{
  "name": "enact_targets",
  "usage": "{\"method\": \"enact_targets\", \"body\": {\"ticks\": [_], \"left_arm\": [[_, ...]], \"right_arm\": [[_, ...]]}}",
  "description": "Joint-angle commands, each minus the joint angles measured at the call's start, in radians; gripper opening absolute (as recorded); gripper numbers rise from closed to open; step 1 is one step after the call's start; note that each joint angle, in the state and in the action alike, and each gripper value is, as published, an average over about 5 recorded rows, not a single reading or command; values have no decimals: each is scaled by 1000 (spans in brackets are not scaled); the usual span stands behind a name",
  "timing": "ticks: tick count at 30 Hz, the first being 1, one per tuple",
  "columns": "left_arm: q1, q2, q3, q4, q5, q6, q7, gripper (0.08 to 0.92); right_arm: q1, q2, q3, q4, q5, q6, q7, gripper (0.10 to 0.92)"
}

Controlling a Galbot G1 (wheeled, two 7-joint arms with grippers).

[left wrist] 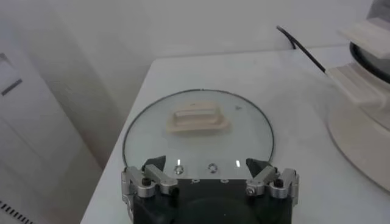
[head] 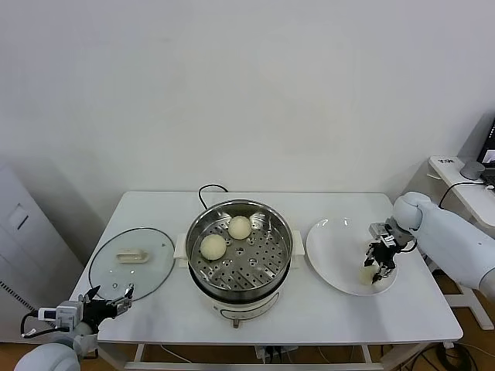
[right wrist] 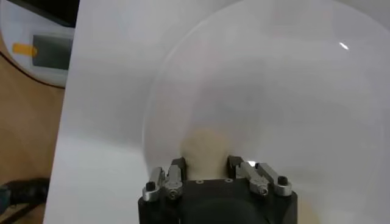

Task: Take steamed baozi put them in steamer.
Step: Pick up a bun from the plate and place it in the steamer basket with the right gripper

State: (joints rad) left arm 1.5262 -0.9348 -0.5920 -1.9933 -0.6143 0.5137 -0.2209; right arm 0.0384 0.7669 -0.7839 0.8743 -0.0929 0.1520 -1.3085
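Note:
The steel steamer (head: 288,232) stands mid-table with two pale baozi on its perforated tray, one at the back (head: 240,226) and one at the left (head: 213,246). My right gripper (head: 381,259) is down on the white plate (head: 332,239), fingers closed against both sides of a third baozi (head: 368,276). In the right wrist view that baozi (right wrist: 204,143) fills the gap of the right gripper (right wrist: 205,161) over the plate (right wrist: 274,91). Another baozi shows on the plate. My left gripper (head: 108,294) is open and empty at the table's front left corner.
The round glass lid (head: 131,263) with a cream handle lies flat left of the steamer, just beyond my left gripper (left wrist: 207,163); it also shows in the left wrist view (left wrist: 244,131). A black cord (head: 207,189) runs behind the steamer. The plate sits near the table's right edge.

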Motion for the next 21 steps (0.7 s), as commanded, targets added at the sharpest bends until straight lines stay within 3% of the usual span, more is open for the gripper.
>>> {"method": "enact_targets", "body": {"ticks": [1, 11, 21], "left_arm": [[-1, 1, 2, -2, 0, 1, -1, 823], [3, -1, 6, -5, 2, -2, -1, 823], [-3, 7, 19, -7, 7, -1, -1, 823]], "right_arm": [[301, -31, -163, 144, 164, 6, -22, 416], [570, 79, -247, 304, 294, 155, -25, 416], [558, 148, -237, 484, 244, 420, 4, 420]]}}
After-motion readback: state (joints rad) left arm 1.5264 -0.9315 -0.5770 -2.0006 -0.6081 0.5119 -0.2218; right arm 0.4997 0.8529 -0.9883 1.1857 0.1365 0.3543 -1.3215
